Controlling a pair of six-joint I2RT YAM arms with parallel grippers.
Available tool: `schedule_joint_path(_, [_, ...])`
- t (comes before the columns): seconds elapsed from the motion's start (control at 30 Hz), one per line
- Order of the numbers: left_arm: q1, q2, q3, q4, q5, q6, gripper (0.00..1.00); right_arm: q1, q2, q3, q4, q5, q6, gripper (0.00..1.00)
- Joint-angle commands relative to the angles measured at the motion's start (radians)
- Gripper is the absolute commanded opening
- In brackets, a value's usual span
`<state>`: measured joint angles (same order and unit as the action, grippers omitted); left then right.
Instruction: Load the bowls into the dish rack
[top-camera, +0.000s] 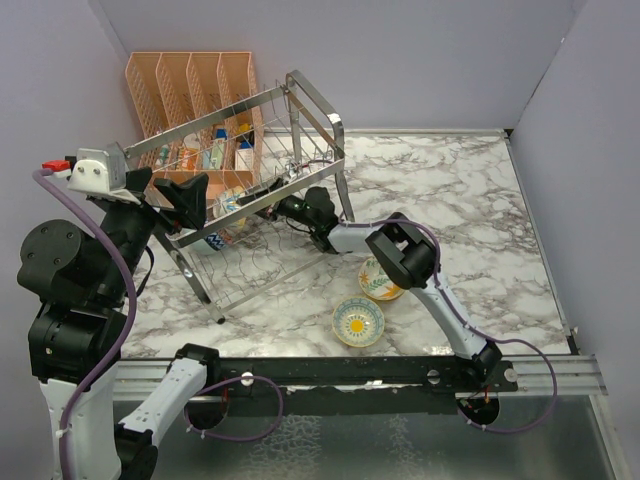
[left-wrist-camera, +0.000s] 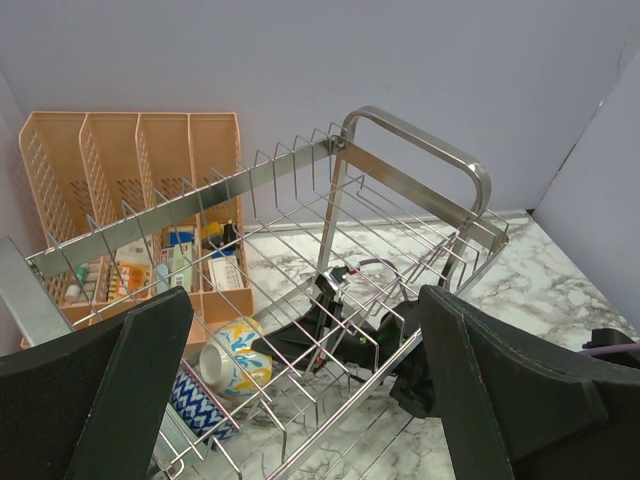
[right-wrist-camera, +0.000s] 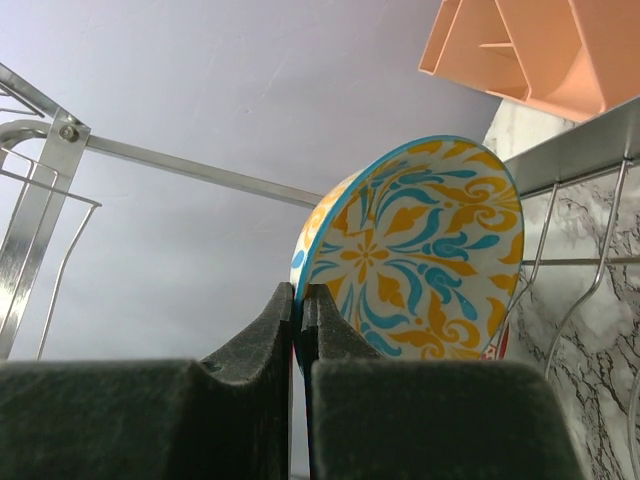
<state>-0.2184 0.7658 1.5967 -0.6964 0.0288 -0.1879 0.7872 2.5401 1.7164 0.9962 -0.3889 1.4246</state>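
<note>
The chrome wire dish rack (top-camera: 300, 100) stands at the back left and fills the left wrist view (left-wrist-camera: 420, 150). My right gripper (top-camera: 254, 205) reaches into its lower tier, shut on the rim of a bowl (right-wrist-camera: 420, 250) with a cream outside painted blue and orange. That bowl stands on edge among the wires (top-camera: 231, 204) (left-wrist-camera: 236, 362). In the right wrist view the gripper (right-wrist-camera: 298, 300) pinches the blue rim. Two more patterned bowls sit on the table: one (top-camera: 358, 321) near the front, one (top-camera: 377, 284) partly under the right arm. My left gripper (top-camera: 186, 198) (left-wrist-camera: 310, 400) hovers open and empty above the rack's left end.
A peach-orange mesh organiser (top-camera: 190, 85) (left-wrist-camera: 130, 170) holding small items stands behind the rack against the wall. A blue-and-white zigzag-patterned vessel (left-wrist-camera: 195, 405) stands in the rack's lower tier at the left end. Walls close the back and both sides. The marble tabletop (top-camera: 460, 200) stretches to the right.
</note>
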Motion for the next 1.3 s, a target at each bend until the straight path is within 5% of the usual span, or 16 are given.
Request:
schedule_joint_path(0.0, [-0.003,-0.006,0.0,-0.002,-0.011,0.007,0.99,-0.026,-0.039,-0.06,-0.047,0.038,-0.045,0.01])
schedule_joint_path(0.9, [-0.003,-0.017,-0.009,0.0,-0.01,0.003,0.99,-0.019,-0.117,-0.064,-0.172,-0.08,-0.274,0.01])
schedule_joint_path(1.27, [-0.005,-0.016,-0.007,-0.001,-0.009,0.002,0.99,-0.014,-0.109,-0.018,-0.198,-0.139,-0.311,0.16])
